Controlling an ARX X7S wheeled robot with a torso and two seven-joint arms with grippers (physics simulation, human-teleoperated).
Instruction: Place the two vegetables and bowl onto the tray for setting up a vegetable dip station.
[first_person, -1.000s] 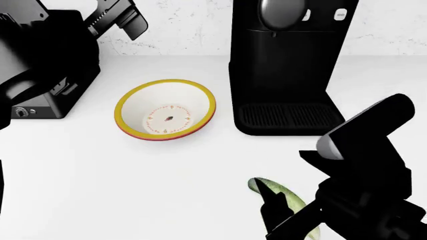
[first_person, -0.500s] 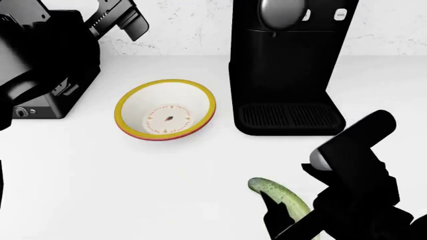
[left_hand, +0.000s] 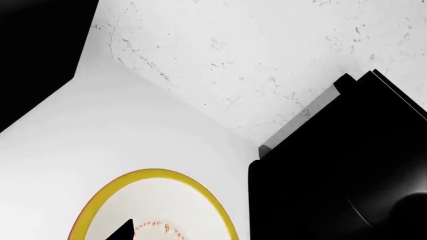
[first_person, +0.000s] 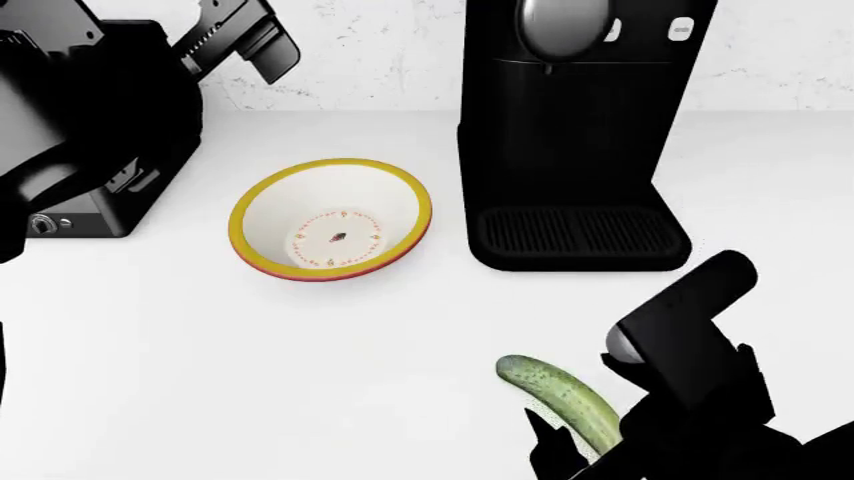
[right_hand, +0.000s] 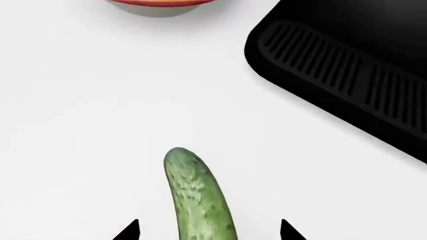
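A: What takes up the most room?

B: The white counter, running back to a speckled wall. Next in size is the black coffee machine, standing at the far middle with its ribbed drip tray facing forward. A black appliance stands at the far left.

A: And the arms?

B: The right arm fills the near right corner. Its gripper has two dark fingertips set apart, one on each side of the cucumber, with white counter showing between each tip and the skin. The left gripper hangs high at the far left, above the counter; whether it is parted or closed cannot be told, since only one dark tip shows in its wrist view.

A: Where are the task's things?

B: The bowl sits on the counter, left of the coffee machine and well apart from the cucumber. The cucumber lies flat near the right front, its rounded end pointing toward the bowl. No tray or carrot appears in any view.
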